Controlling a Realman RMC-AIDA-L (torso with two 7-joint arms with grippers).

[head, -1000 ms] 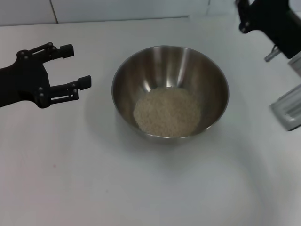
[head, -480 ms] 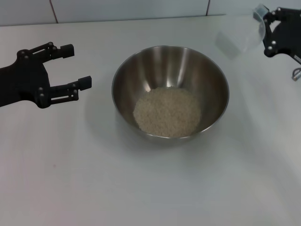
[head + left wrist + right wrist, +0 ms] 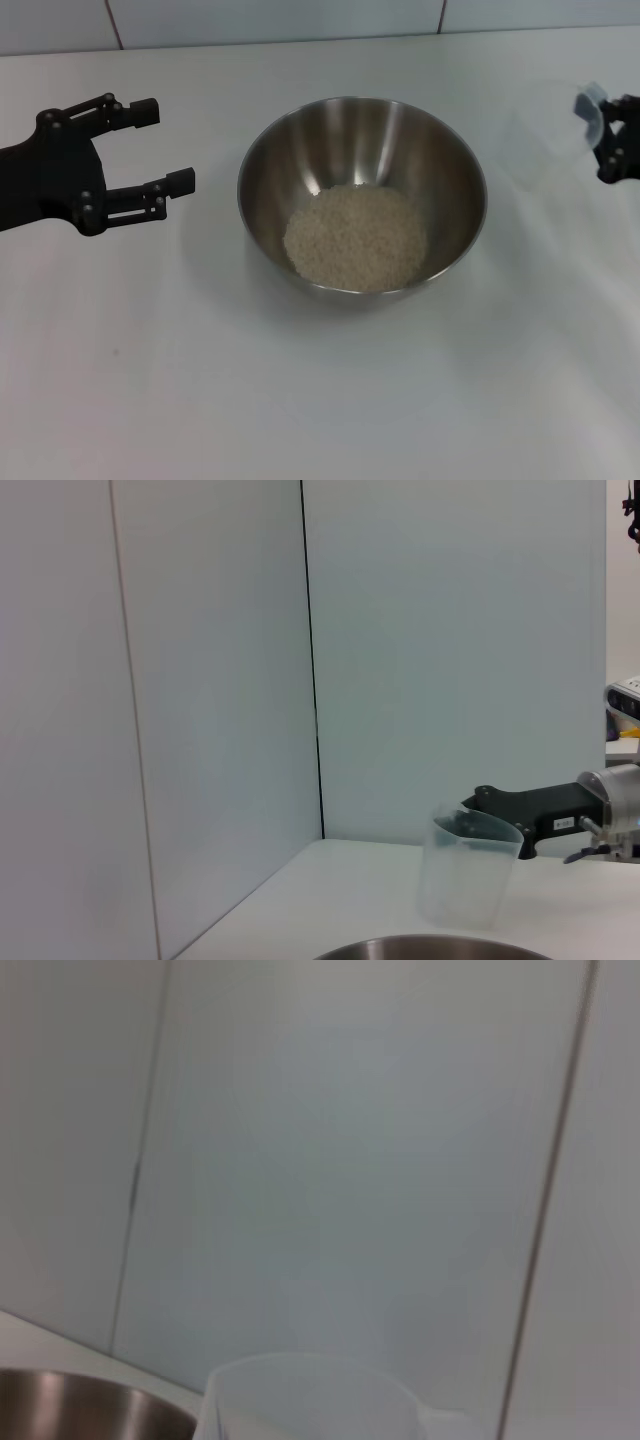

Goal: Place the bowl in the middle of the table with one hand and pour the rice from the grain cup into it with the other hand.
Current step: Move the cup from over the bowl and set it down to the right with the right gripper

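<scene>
The right end effector (image 3: 612, 150) sits at the far right edge of the head view, closed on the rim of the cup (image 3: 550, 125). Only its black tip shows there. The left wrist view shows its black body (image 3: 530, 805) reaching in from the right to the cup's (image 3: 468, 868) upper rim. The cup stands upright and looks empty, its translucent walls showing the pale wall panels behind. Whether its base touches the counter (image 3: 300, 400) or hangs just above it I cannot tell. In the right wrist view the cup's rim (image 3: 320, 1395) fills the lower part of the picture, with the bowl's steel edge (image 3: 90, 1405) beside it.

The left end effector (image 3: 155, 145) is at the left of the head view, its two black fingers (image 3: 135, 110) spread wide and pointing right toward the bowl (image 3: 362, 195). It holds nothing and stands apart from the bowl's left side.

The bowl rests on the counter at about the middle, between the two end effectors. The rice (image 3: 355, 238) lies in a pale heap on its bottom, toward the near side, with the shiny inner wall bare above it. The cup is to the right and slightly far of the bowl, near it but not touching.

White wall panels (image 3: 200, 680) rise behind the counter's far edge.
</scene>
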